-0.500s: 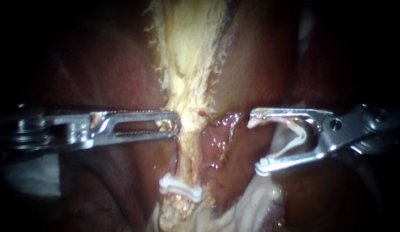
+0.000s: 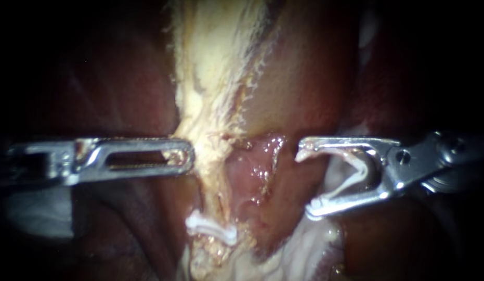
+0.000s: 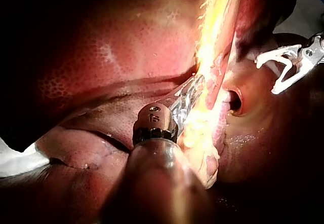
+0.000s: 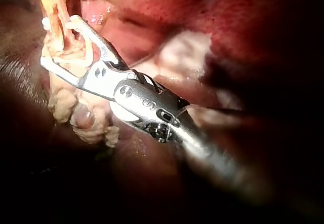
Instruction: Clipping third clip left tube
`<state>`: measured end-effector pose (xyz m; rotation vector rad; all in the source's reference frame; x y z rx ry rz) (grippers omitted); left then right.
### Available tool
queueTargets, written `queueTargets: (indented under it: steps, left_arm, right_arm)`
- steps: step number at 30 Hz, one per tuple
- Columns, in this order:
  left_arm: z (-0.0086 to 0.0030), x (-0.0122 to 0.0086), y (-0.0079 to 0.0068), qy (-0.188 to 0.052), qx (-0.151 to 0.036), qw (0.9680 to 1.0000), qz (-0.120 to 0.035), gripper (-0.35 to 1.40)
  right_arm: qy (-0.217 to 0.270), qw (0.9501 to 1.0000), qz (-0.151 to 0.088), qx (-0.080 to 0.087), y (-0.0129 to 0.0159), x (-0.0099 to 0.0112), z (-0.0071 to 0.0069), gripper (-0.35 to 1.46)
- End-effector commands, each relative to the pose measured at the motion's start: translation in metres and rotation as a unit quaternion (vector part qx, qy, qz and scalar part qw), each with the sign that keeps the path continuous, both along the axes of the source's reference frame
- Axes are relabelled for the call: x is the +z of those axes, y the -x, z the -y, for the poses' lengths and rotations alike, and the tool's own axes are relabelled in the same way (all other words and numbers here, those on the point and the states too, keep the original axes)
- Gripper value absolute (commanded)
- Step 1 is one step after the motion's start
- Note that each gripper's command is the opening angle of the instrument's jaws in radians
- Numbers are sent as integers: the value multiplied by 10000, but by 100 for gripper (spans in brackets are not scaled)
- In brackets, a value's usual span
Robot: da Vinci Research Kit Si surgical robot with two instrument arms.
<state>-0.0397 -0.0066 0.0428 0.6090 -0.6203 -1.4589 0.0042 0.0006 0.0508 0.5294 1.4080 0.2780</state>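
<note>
Liver (image 2: 314, 78) behind, left instrument (image 2: 187, 154) clamps tube (image 2: 213, 182); endoscope shows right instrument's (image 2: 304, 182) gripped clip (image 2: 358, 171) apart.

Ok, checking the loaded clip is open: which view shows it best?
Endoscope view: the clip lies side-on in the end effector of the right instrument, both legs spread, short of the tube. The left wrist view shows it far off beyond the tube; the right wrist view has it near but overlapping the tube.

Clear right of the tube (image 2: 210, 171) — clip (image 2: 210, 228) lower down.
</note>
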Motion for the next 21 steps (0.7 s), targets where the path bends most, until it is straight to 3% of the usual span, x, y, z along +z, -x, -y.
queueTargets:
  steps: [1,12,21]
  left_arm:
    - [-2,-2,-3,24,-30,10000,-31,-35]
    - [-7,-7,-13,72,-93,9999,-106,-35]
    - [-6,-7,-14,72,-92,9999,-106,-35]
  right_arm:
    - [-66,10000,-1,-1,-3,1,4,60]
    - [-369,9990,78,-229,-72,45,36,60]
    - [-501,9981,119,-324,-110,79,49,60]
